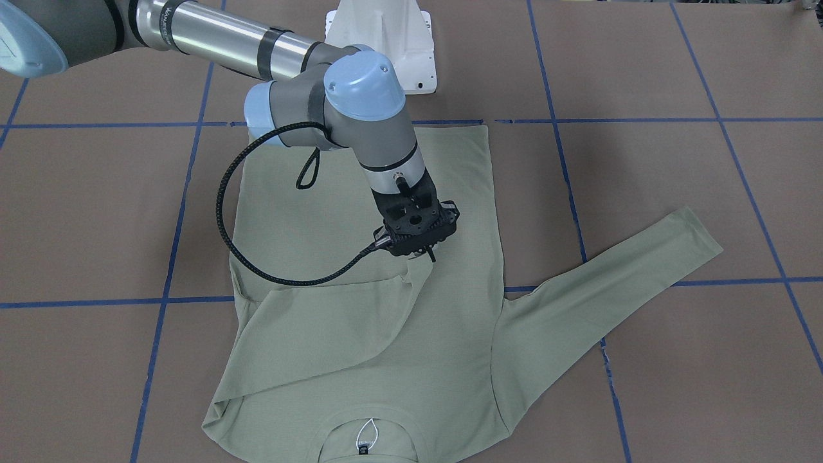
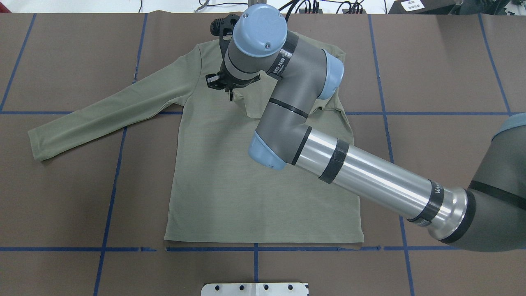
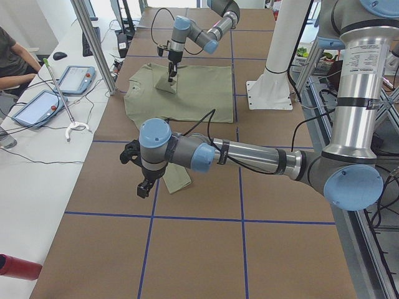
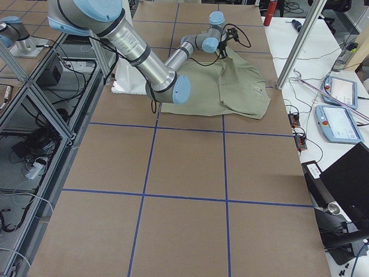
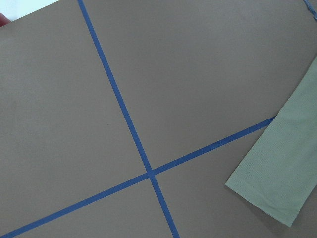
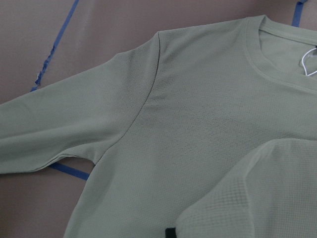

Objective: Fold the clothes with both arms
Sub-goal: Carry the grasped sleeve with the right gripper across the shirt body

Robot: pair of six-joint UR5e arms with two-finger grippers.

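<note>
On the tabletop point(image 2: 61, 185), flat: seemingly soft, light knit shirt point(image 2: 230, 185), free sleeve point(image 2: 102, 119) toward nine o'clock overhead. Right tool point(image 1: 423, 253) pinching the other cuff point(image 1: 416, 265) over the chest. Left tool point(image 3: 144, 188): opening impossible to tell. Best gripped at cuffs.

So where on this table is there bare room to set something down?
Bare table lies on the robot's side of the outstretched sleeve, left of the shirt. More lies past the shirt's other side, partly under the right arm. Crowded: the chest, where the right gripper holds the folded-over sleeve.
</note>
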